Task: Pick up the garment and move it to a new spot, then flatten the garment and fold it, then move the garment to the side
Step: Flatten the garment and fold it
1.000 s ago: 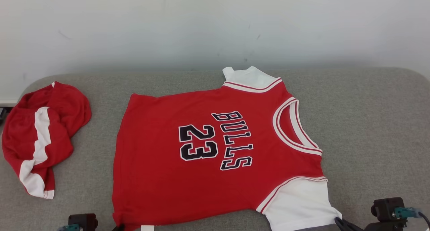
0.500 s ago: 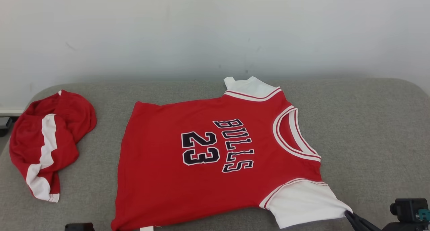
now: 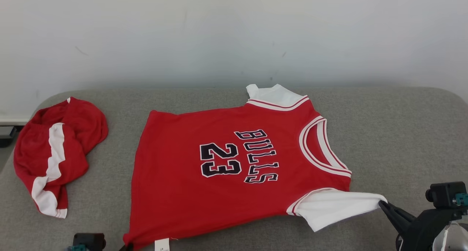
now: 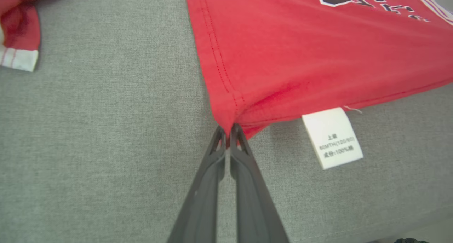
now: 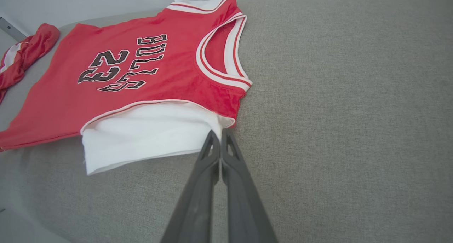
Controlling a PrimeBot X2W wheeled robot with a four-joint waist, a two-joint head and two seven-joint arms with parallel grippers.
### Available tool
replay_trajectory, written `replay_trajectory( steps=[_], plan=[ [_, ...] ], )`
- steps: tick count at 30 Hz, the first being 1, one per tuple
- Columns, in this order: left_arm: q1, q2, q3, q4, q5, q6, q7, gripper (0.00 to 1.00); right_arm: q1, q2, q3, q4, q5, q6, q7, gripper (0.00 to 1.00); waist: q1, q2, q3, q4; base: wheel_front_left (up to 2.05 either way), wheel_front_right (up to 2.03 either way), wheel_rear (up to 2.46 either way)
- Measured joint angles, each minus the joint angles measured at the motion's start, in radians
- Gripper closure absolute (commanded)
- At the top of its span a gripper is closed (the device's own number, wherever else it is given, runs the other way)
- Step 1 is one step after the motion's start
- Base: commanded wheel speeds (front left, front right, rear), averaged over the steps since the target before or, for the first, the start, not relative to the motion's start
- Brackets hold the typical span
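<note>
The garment (image 3: 175, 192) is a red "BULLS 23" jersey with white sleeves, spread face up on the grey cushion (image 3: 402, 134), neck to the right. My left gripper (image 4: 228, 128) is shut on the near corner of the garment's (image 4: 300, 59) red bottom hem, beside a white care label (image 4: 332, 138). My right gripper (image 3: 382, 204) is shut on the tip of the near white sleeve (image 3: 336, 207), which is pulled taut to the right. The right wrist view shows that gripper (image 5: 219, 132) pinching the sleeve (image 5: 148, 133) just below the garment's (image 5: 170, 91) shoulder.
A second red piece of clothing with a white stripe (image 3: 55, 148) lies crumpled at the cushion's left end. A pale wall (image 3: 234, 35) rises behind the cushion. Bare grey cushion stretches to the right of the jersey (image 5: 354, 94).
The head view has shifted, so everything sits lower in it. My right gripper has drawn the white sleeve's tip outward to the right and away from the near edge, stretching it. Both grips hold.
</note>
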Motion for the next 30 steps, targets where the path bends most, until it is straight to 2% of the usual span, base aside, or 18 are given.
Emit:
replay_trajectory(
  steps=[5,19,30],
  plan=[
    [-0.039,0.009,-0.002,0.004,-0.002,-0.002,0.035,1.00,-0.086,-0.001,0.037,0.059,-0.013,0.013,0.032,1.00,0.0001,0.0000,0.010,0.011,0.00,0.00,0.00],
    [-0.199,0.036,-0.023,0.079,-0.018,-0.045,0.142,1.00,-0.386,0.016,0.156,0.302,-0.061,0.058,0.135,1.00,0.0002,0.0000,0.054,0.016,0.00,0.00,0.00],
    [-0.294,0.047,-0.017,0.167,-0.059,-0.059,0.187,1.00,-0.577,0.074,0.223,0.480,-0.095,0.078,0.160,1.00,0.0003,0.0000,0.089,0.002,0.00,0.00,0.00]
  ],
)
